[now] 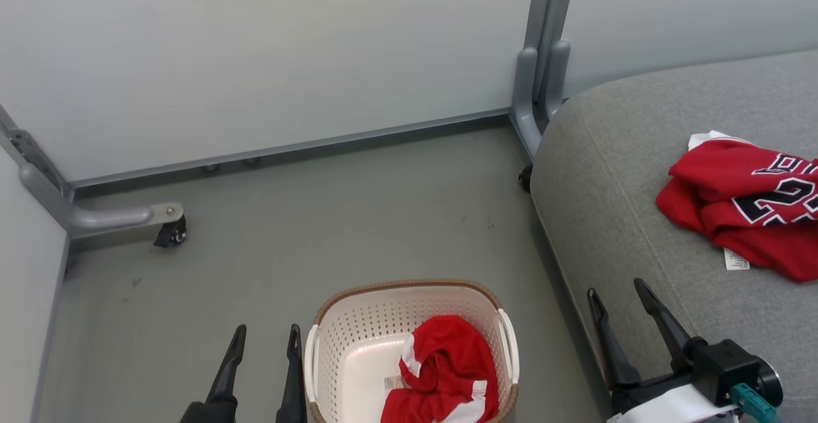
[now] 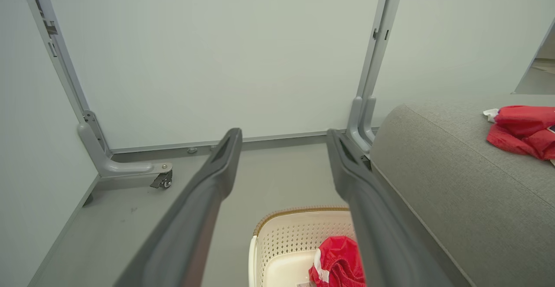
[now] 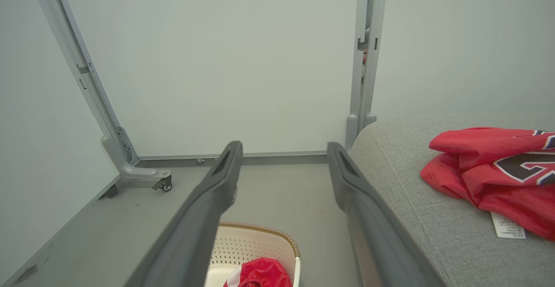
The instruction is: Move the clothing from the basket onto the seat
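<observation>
Progress: roughly halfway, as I am reading it. One red garment is lying on the seat and the other is sitting in the basket.
Done: the jersey [image 1: 748, 206] is resting crumpled, number side up, on the right part of the grey seat [image 1: 613, 174]. A white label is poking out at its near edge.
Left to do: the shorts [image 1: 447, 372] are lying bunched in the right half of the basket [image 1: 358, 340]. The basket is standing on the floor [image 1: 383, 218] close beside the seat's front edge. The shorts are waiting to be lifted out and carried across.
Left gripper [image 1: 268, 330]: hovering just outside the basket's left handle, with its fingers spread apart and holding nothing.
Right gripper [image 1: 616, 289]: hanging at the seat's near left edge, with its fingers spread wide and holding nothing.
Shorts against the left gripper: lying to its right and lower, beyond the basket's left wall. In the left wrist view they are showing low down, close against the right finger.
Shorts against the right gripper: lying to its left and below, with the basket's right handle and a strip of floor between them.
Jersey against the right gripper: lying ahead and to the right, apart from the fingertips.
Next move, as a guess: one gripper is going to need to swing in over the rim and come down onto the bunched cloth.
</observation>
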`<state>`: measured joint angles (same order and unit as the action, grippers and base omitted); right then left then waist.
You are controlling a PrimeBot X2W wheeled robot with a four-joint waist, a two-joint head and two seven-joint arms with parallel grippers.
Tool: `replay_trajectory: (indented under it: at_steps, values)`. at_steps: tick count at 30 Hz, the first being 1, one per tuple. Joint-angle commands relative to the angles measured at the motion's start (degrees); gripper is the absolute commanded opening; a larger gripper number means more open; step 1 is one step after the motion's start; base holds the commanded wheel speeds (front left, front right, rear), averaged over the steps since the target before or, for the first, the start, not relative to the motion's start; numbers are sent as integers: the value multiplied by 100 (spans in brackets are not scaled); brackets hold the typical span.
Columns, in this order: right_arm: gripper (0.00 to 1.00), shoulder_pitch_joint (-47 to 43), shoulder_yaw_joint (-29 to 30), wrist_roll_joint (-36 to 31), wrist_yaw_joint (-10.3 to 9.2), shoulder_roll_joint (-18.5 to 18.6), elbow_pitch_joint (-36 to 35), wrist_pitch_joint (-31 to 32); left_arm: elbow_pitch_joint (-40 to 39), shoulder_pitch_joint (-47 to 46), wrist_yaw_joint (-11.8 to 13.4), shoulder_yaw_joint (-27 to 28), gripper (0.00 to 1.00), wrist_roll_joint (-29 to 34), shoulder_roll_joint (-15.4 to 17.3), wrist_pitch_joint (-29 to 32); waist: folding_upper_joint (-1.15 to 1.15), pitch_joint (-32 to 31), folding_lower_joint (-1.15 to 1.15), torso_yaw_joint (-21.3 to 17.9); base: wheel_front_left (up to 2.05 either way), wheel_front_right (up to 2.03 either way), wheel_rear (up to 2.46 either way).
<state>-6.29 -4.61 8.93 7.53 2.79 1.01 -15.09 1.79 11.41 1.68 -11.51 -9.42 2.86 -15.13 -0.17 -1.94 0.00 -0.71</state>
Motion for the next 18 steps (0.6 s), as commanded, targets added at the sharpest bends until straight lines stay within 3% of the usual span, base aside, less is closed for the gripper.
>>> replay_trajectory:
  at_steps: [1, 12, 18]
  values:
    - [100, 95, 32, -46, -8, 21, -27, -12, 7, -171, -26, -27, 100, 68, 6, -3, 17, 373, 0, -4, 0, 0, 0]
    - [100, 1292, 273, -290, -8, 20, -350, -12, 269, -1750, -251, -244, 100, 156, 7, -3, 17, 2574, 0, 67, 0, 0, 0]
    - [100, 2113, 382, -150, -8, 21, -518, -12, 969, -2789, -572, -546, 100, 503, 9, -2, 17, 3562, 0, 7, 0, 0, 0]
